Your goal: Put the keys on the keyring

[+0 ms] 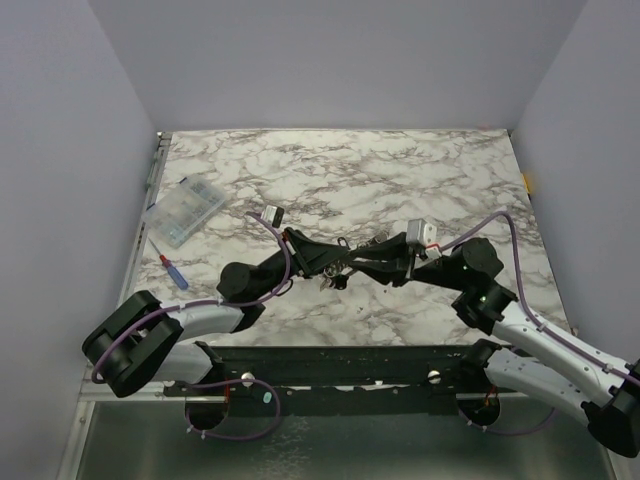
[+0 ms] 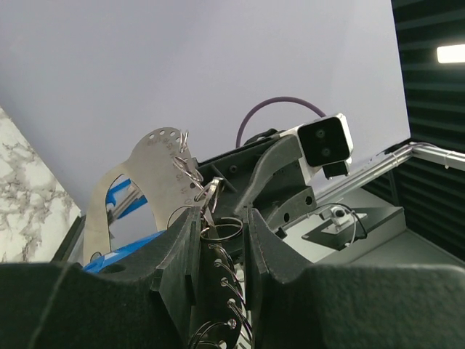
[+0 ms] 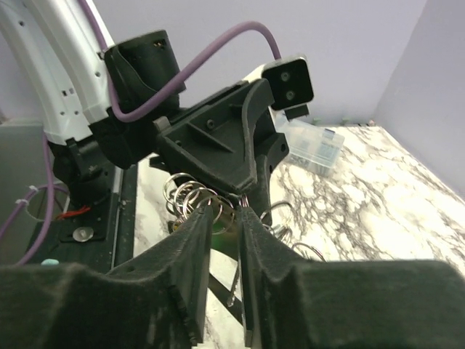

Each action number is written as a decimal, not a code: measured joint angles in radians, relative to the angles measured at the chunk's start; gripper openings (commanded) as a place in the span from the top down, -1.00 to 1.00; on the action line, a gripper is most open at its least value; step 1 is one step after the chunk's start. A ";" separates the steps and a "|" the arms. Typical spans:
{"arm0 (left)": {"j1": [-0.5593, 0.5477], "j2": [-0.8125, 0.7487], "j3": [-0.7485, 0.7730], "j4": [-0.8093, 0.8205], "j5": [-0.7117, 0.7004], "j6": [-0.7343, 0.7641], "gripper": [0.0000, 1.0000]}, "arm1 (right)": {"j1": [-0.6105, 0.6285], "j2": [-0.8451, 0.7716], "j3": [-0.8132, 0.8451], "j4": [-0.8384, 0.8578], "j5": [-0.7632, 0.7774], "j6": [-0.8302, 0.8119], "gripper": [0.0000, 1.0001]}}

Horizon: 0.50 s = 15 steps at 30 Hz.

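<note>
Left wrist view: clamping keyring [image 2: 227, 231] between left pincer [image 2: 221, 218] tips. Cannot tell whether part-open right pincer [image 3: 231, 211] holds anything. Hold steady; align before pushing.

Two robot arms work one marble desk [image 1: 400, 180], each ending in a single tool: the left tool [image 2: 221, 218] and the right tool [image 3: 227, 214], both to the right of the one clear compartment box [image 1: 186, 212]. One blue-handled screwdriver [image 1: 171, 268] lies on the box's near side. Wire rings [image 3: 190, 195] number at least four, too tangled for a firm count. One perforated metal plate [image 2: 149, 174] shows with them.
</note>
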 measured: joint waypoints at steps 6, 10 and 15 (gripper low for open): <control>0.006 -0.002 0.010 0.000 0.000 -0.003 1.00 | 0.017 0.006 0.014 -0.029 0.050 -0.035 0.19; 0.010 -0.012 0.011 0.000 -0.002 -0.003 1.00 | 0.023 0.009 0.027 -0.037 0.072 -0.047 0.19; 0.012 -0.024 0.011 0.000 -0.002 -0.002 1.00 | 0.024 0.008 0.032 -0.039 0.098 -0.055 0.19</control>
